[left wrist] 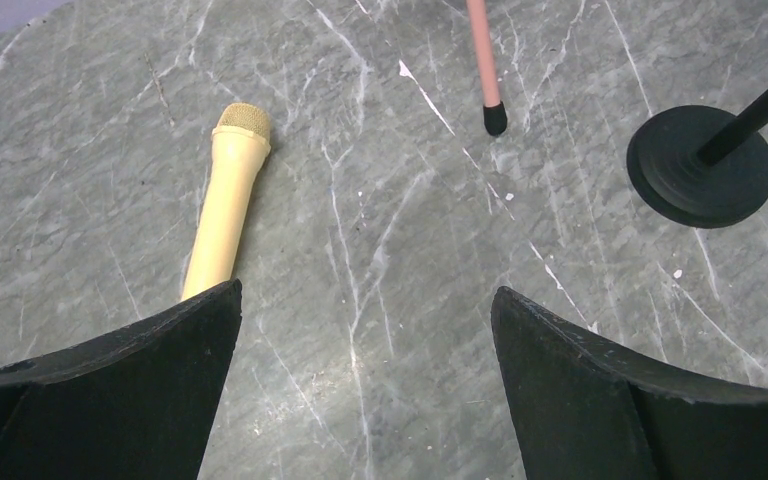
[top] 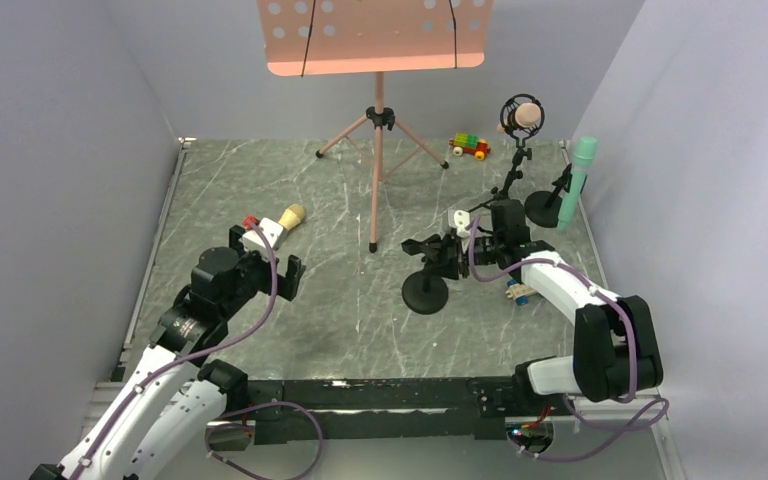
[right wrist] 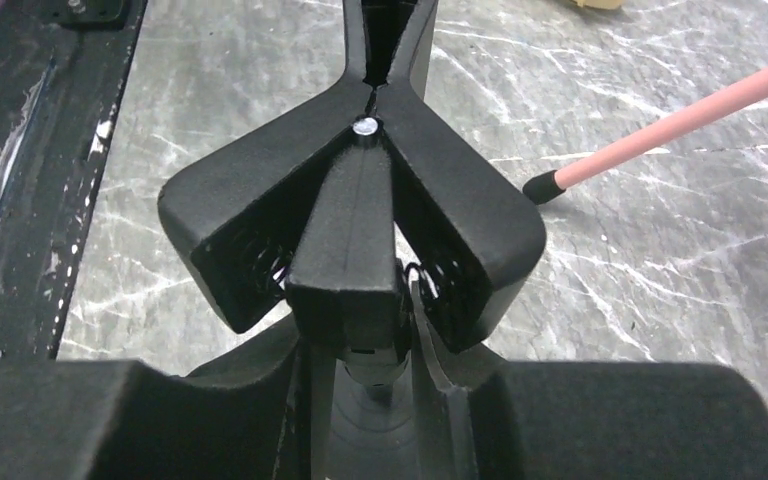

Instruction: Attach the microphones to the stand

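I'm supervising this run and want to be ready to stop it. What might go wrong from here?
The yellow microphone sits by one finger of the open left gripper, not centred; closing may nudge and roll it. The right gripper is opening around the clip of a small-based stand; a pull may tip it.

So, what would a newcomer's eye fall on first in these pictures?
The big pink music stand at the back centre draws the eye first. Then the right gripper, opening around the black clip of an empty microphone stand, and the yellow microphone lying flat before the open left gripper.
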